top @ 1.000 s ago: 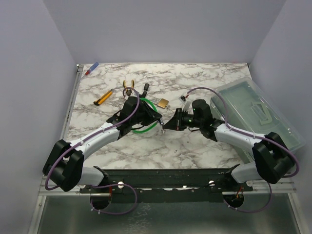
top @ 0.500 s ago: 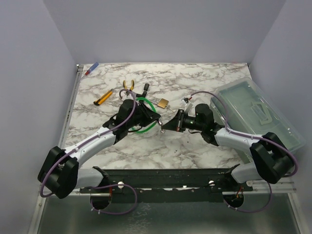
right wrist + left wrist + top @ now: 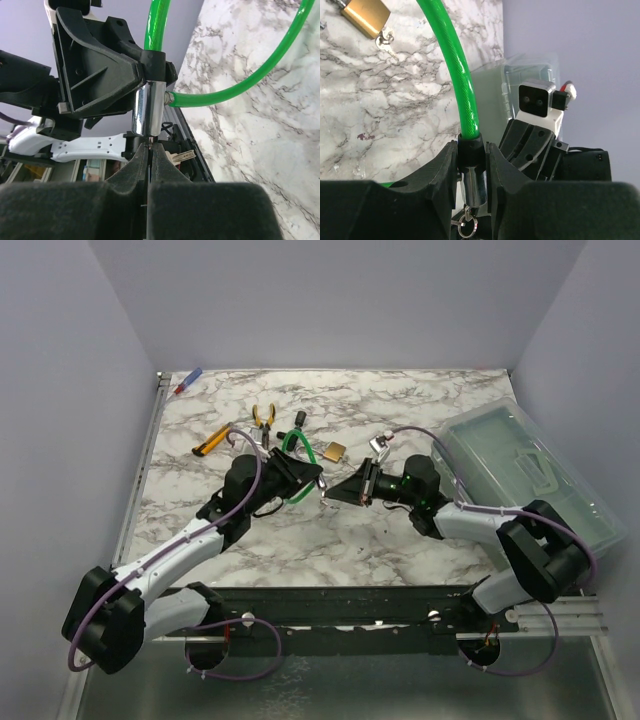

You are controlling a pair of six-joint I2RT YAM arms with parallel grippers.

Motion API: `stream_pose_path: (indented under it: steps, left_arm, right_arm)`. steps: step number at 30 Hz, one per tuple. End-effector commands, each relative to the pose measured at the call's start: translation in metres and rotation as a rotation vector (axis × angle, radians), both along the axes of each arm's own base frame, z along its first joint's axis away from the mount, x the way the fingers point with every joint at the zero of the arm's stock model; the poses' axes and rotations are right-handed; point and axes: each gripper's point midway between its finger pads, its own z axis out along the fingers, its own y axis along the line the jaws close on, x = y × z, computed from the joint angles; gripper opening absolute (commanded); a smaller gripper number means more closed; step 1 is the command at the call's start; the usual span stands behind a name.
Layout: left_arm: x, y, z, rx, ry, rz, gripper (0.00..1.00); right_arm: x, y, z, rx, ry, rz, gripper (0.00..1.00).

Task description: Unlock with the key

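The green cable lock (image 3: 297, 454) hangs lifted between the two arms. My left gripper (image 3: 306, 478) is shut on its black collar and silver lock cylinder (image 3: 471, 175), with the green cable (image 3: 455, 70) rising out of the jaws. My right gripper (image 3: 334, 496) faces it, its jaws shut on the key (image 3: 150, 146), which meets the lower end of the silver cylinder (image 3: 147, 110). A key ring (image 3: 466, 225) hangs under the cylinder, and a spare key (image 3: 183, 156) dangles beside my right fingers. The key blade itself is hidden.
A brass padlock (image 3: 335, 451) with its own key lies behind the grippers, also in the left wrist view (image 3: 365, 17). Pliers (image 3: 263, 416), a yellow utility knife (image 3: 211, 441) and a marker (image 3: 188, 381) lie at the back left. A clear plastic box (image 3: 530, 470) stands at the right.
Both grippers have lifted the lock. The green loop has swung up off the table, and the left arm's elbow has moved back and to the left.
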Motion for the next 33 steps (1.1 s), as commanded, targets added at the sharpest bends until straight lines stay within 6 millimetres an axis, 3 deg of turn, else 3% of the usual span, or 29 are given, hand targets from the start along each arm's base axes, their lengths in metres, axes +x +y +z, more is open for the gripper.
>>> stream_pose_path:
  steps: [1, 20, 33]
  left_arm:
    - [-0.017, -0.008, 0.045, -0.138, -0.109, -0.062, 0.00]
    - [-0.035, 0.035, 0.094, -0.316, -0.319, 0.087, 0.00]
    - [-0.046, 0.046, 0.125, -0.350, -0.537, 0.091, 0.00]
  right_arm:
    - [0.002, 0.007, 0.032, 0.129, -0.065, 0.014, 0.00]
    - [0.011, 0.020, 0.084, 0.417, -0.006, 0.103, 0.00]
    - [0.016, 0.030, 0.118, 0.532, 0.131, 0.193, 0.00]
